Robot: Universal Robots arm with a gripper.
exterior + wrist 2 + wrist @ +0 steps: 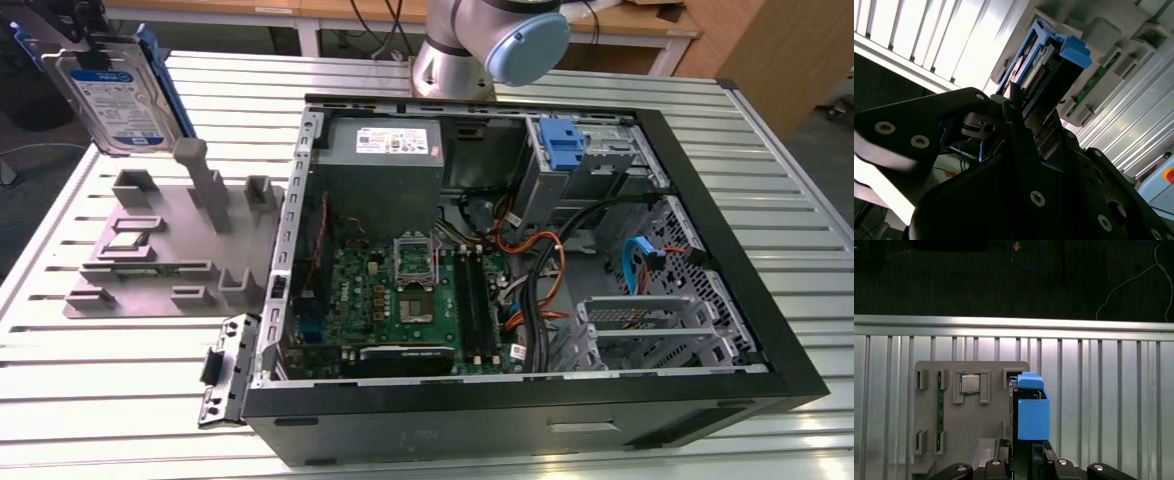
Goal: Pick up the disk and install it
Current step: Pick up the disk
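Exterior view: high, angled down across slatted metal bench [80, 370] and open black computer case [534, 430]. First wrist view: straight down. Second wrist view: close, oblique along black claw [1031, 107]. All share grey plastic fixture tray [160, 255] [994, 415], blue-bracketed silver disk [118, 100] [1032, 420] [1054, 65].

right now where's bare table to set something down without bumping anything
Bare table slats lie in the exterior view's lower left, bordered by the grey fixture and the computer case; another strip runs between the disk and the case's corner. Inside the case, cables crowd the middle.
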